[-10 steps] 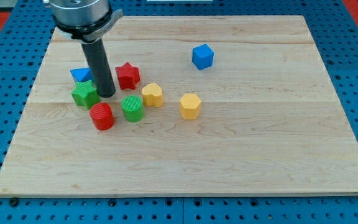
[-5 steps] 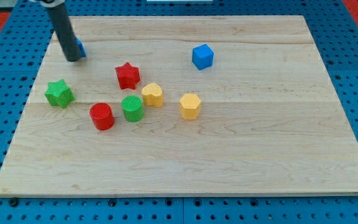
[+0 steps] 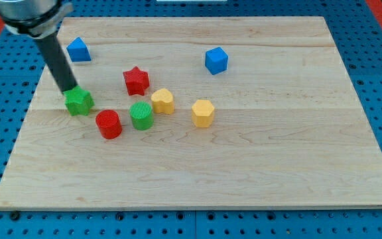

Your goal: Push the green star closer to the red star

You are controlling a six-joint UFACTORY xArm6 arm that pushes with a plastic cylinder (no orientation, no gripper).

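Note:
The green star (image 3: 79,102) lies at the board's left, to the left of and slightly below the red star (image 3: 136,80). My tip (image 3: 67,91) rests against the green star's upper-left edge. The dark rod rises from there to the view's top left. A gap of about one block width separates the two stars.
A red cylinder (image 3: 109,124) and a green cylinder (image 3: 141,115) lie below the red star. Two yellow blocks (image 3: 162,101) (image 3: 203,113) lie to their right. A blue triangular block (image 3: 78,49) sits top left, a blue cube (image 3: 216,60) top centre. The wooden board (image 3: 277,166) lies on a blue pegboard.
My tip moved from between the stars up to the blue triangle, then down to the green star's upper left. The green star shifted left, then partway back right. The blue triangle moved up.

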